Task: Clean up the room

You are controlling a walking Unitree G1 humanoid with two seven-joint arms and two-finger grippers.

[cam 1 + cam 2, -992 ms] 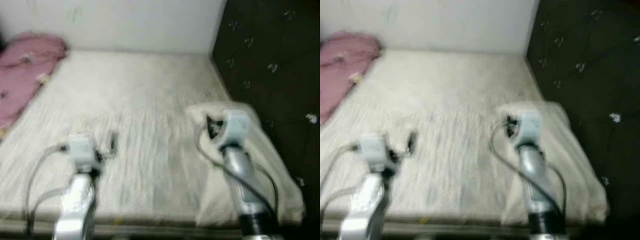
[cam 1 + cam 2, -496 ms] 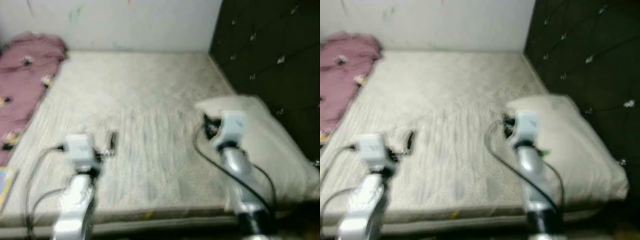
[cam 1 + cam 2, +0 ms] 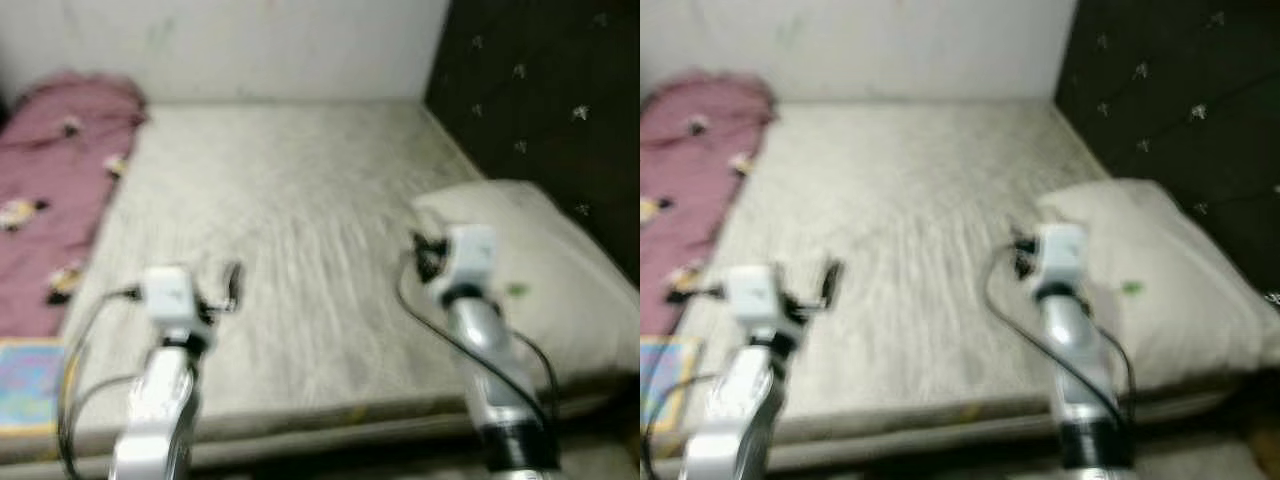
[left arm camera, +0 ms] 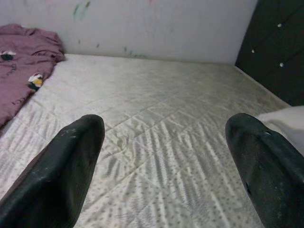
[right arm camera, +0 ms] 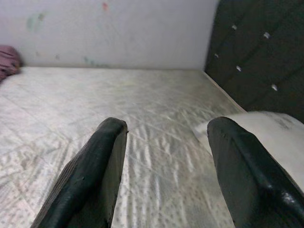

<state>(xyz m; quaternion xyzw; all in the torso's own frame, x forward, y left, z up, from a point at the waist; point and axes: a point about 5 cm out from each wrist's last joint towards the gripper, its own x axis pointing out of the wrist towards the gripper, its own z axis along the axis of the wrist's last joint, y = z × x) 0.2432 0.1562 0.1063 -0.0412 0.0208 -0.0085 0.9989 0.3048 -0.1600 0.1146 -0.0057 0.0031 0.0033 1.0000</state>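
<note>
1. A bare quilted mattress (image 3: 290, 230) is filling most of the room ahead, lying against a pale wall (image 3: 250, 45) at its far edge.
2. A dark tufted headboard (image 3: 540, 110) is standing along the robot's right side of the mattress.
3. A pink blanket (image 3: 50, 190) is lying bunched along the left edge, reaching to the far corner.
4. A cream pillow (image 3: 540, 270) is resting at the right edge, against the headboard.
5. A colourful flat thing (image 3: 28, 385), too blurred to identify, is lying at the near left corner.
6. The left gripper (image 4: 166, 156) is hovering over the near mattress, fingers (image 4: 61, 175) spread apart and empty.
7. The right gripper (image 5: 166, 152) is hovering just beside the pillow, fingers spread apart and empty.
</note>
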